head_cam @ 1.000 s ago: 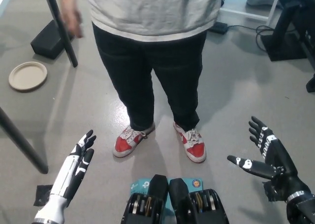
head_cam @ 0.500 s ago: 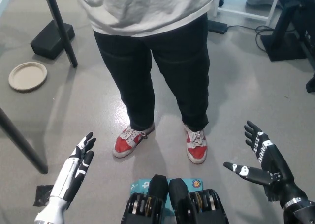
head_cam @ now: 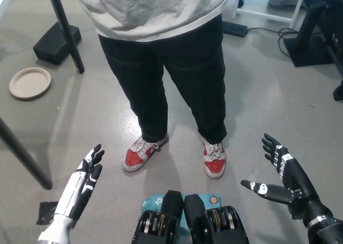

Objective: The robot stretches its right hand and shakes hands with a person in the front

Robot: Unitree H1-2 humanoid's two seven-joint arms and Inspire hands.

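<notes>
Floor [head_cam: 278,94] lies bare and grey between the person [head_cam: 161,51] and the robot. The person stands just ahead, in dark trousers, with red-and-white shoes [head_cam: 174,154] on. The black right hand [head_cam: 281,177] hovers at the lower right, fingers spread wide, holding nothing, well apart from the person. The white left hand [head_cam: 83,185] rests at the lower left, fingers straight, empty. A round plate [head_cam: 30,82] lies near the left edge beside a black pole [head_cam: 65,29].

Black right hand [head_cam: 284,177] open, fingers [head_cam: 270,146] spread, near person [head_cam: 166,67] in red shoes [head_cam: 214,158].
</notes>
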